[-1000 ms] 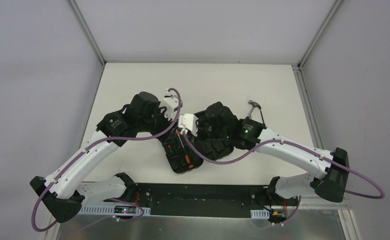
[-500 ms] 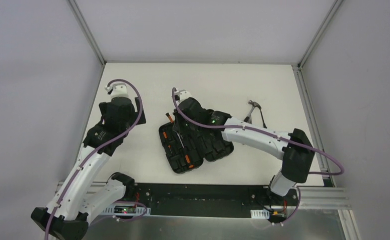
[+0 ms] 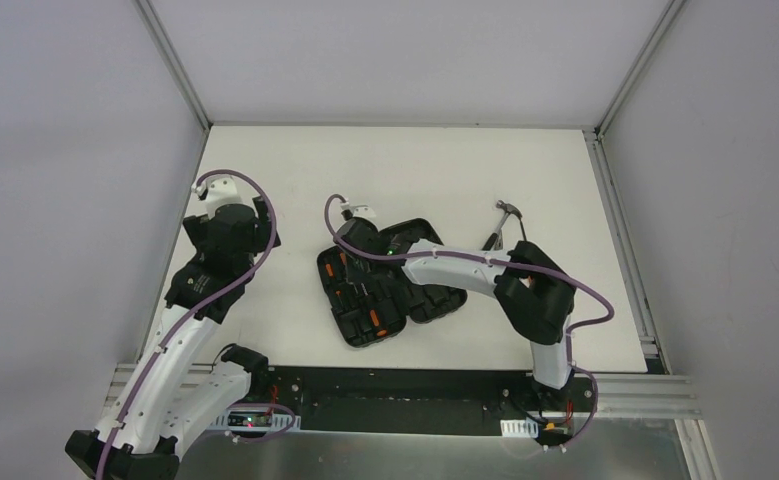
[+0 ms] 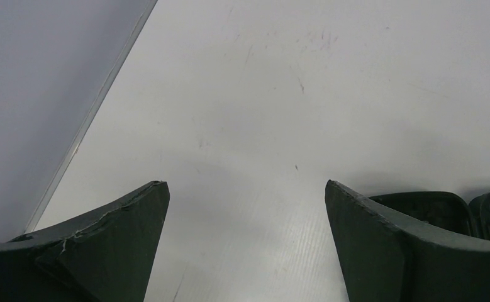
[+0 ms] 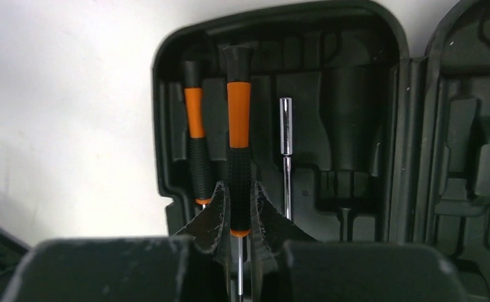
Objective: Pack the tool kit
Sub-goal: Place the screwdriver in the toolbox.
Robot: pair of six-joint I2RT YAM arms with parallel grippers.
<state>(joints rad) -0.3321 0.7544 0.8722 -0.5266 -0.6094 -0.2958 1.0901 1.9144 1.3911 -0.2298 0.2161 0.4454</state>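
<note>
The tool kit's black case (image 3: 437,300) lies open at the table's middle, with orange-handled tools (image 3: 373,320) in its left half. My right gripper (image 3: 363,268) hovers over that half. In the right wrist view it (image 5: 238,196) is shut on an orange-and-black screwdriver (image 5: 238,119) that lies along a moulded slot of the case (image 5: 361,75). A second screwdriver (image 5: 195,141) and a metal bit (image 5: 285,148) sit in slots on either side of it. A hammer (image 3: 506,213) lies right of the case. My left gripper (image 4: 247,189) is open and empty above bare table, left of the case (image 4: 432,205).
The case's other half (image 5: 475,132) lies flat to the right, its slots unfilled. The right arm's elbow (image 3: 535,290) hangs over the table right of the case. A metal rail (image 3: 180,85) and grey walls border the white table.
My left gripper has opened and pulled back left, away from the case. My right arm has come down, lowering the screwdriver into the case's left half.
</note>
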